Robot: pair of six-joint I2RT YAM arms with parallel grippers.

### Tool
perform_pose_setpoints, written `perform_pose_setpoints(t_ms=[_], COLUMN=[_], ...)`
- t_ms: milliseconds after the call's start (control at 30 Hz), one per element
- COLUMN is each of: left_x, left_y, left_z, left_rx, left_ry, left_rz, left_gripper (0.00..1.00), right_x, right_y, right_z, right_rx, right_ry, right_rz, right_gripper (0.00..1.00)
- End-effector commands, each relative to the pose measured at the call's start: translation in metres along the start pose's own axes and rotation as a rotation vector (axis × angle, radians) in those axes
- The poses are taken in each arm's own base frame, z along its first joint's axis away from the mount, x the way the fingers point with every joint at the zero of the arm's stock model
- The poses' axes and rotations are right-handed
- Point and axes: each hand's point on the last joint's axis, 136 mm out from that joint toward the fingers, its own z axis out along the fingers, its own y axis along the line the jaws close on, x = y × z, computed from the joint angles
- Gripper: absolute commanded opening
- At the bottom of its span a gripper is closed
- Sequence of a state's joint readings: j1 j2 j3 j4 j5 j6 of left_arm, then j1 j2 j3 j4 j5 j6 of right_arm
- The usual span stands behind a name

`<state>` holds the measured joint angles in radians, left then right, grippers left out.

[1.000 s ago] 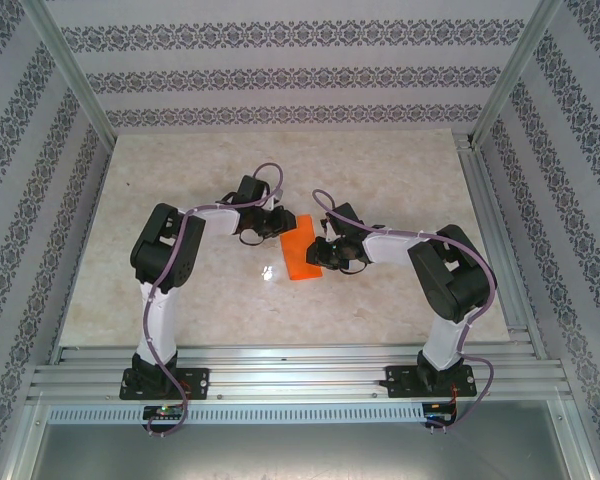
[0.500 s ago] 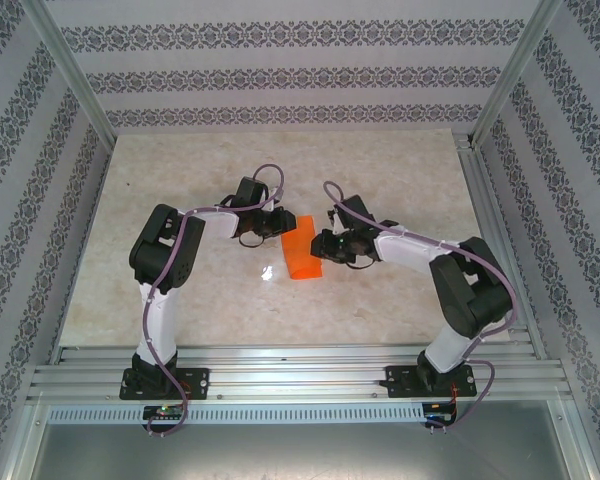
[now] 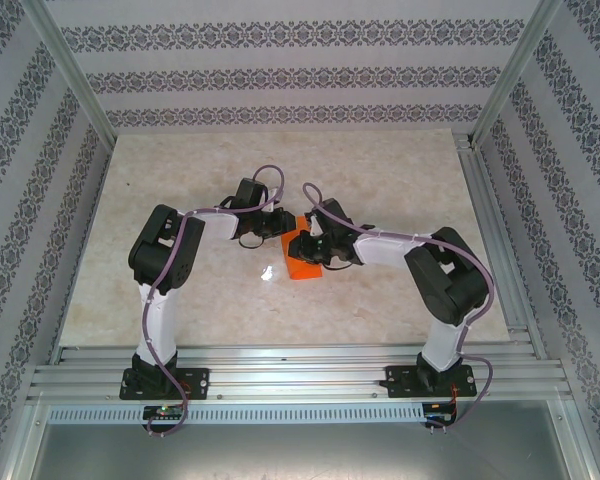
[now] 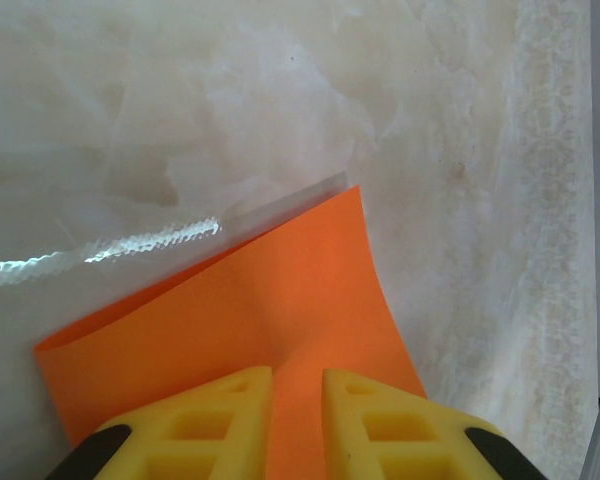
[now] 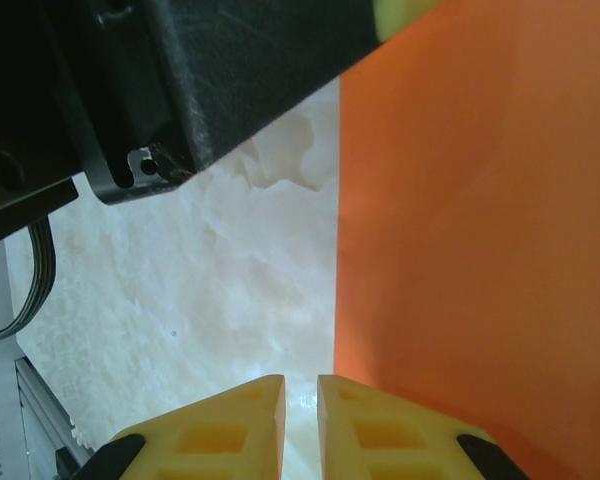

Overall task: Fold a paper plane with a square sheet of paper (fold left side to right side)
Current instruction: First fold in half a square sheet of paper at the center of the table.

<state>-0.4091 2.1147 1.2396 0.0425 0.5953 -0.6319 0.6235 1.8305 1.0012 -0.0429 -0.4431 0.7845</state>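
**Workpiece.** The square sheet of paper (image 3: 302, 270) lay on the table (image 3: 380, 180) near its middle, between the two arms. From above it showed as a narrow orange strip, its middle covered by the right arm's wrist. In the left wrist view, the sheet (image 4: 270, 300) faced the camera broadside, with two far corners and three edges visible. The right-hand edge curved slightly. In the right wrist view, the sheet (image 5: 480, 250) occupied the right half of the picture, and its long straight edge ran top to bottom over pale marble.

**Left gripper.** The left gripper (image 3: 278, 222) stood at the far left end of the strip. Its yellow fingers (image 4: 220, 420) were drawn together to a narrow slit (image 4: 298, 375), through which orange showed. The sheet ran beneath the fingers rather than edge-on between them. Whether the tips pressed on it could not be told.

**Right gripper.** The right gripper (image 3: 302, 246) sat over the strip, just beside the left one. Its fingers (image 5: 230, 420) were likewise closed to a slit (image 5: 300, 382), with only bare table seen in it, and nothing was grasped. One finger lay over the marble and the other over the sheet's edge. A black housing (image 5: 180, 80) stood close ahead.
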Motion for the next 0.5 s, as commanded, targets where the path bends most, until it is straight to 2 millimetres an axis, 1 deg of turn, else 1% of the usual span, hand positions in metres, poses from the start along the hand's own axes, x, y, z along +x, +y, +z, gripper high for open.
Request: perform_pose_setpoints(t_ms=[0, 300, 467], left_x=[0.035, 0.037, 0.037], left_y=[0.036, 0.038, 0.039], left_z=[0.006, 0.007, 0.007], left_rx=[-0.120, -0.123, -0.128], left_ry=[0.080, 0.085, 0.086], left_rz=[-0.051, -0.055, -0.055], left_gripper=[0.22, 0.22, 0.22], right_x=[-0.009, 0.004, 0.016], right_y=[0.016, 0.002, -0.009], right_z=[0.011, 0.030, 0.034], right_rx=[-0.024, 0.057, 0.107], right_ry=[-0.019, 0.028, 0.068], right_rz=[-0.030, -0.065, -0.071], right_gripper=[0.16, 0.17, 0.17])
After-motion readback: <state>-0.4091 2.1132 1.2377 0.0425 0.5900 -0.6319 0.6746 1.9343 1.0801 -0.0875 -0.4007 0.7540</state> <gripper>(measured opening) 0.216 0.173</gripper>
